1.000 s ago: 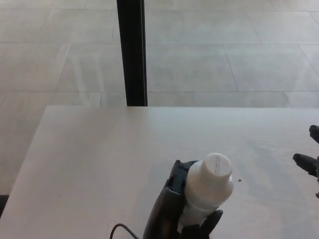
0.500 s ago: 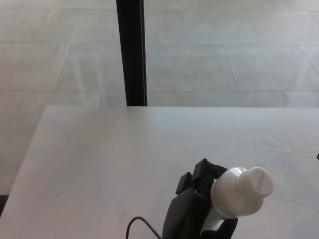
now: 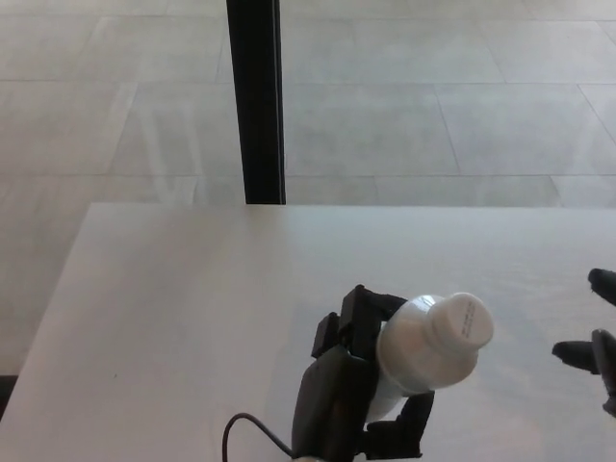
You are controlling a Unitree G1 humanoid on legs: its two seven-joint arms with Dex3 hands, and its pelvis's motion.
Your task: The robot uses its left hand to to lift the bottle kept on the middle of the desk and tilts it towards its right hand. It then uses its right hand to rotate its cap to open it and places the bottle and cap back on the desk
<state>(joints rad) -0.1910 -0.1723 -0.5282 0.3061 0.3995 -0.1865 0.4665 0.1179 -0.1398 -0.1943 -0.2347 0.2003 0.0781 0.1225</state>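
The left hand stays clamped around the bottle, cap tilted rightward. The right hand has just reappeared, fingers spread and empty, well apart; uncapping comes next.

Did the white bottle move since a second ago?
Yes. The white plastic bottle in the black left hand has tipped its cap rightward, away from the fixed black post.

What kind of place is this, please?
Probably an indoor hall or lab: a plain pale desk stands on a floor of large tiles, with a black post behind it. Little else shows.
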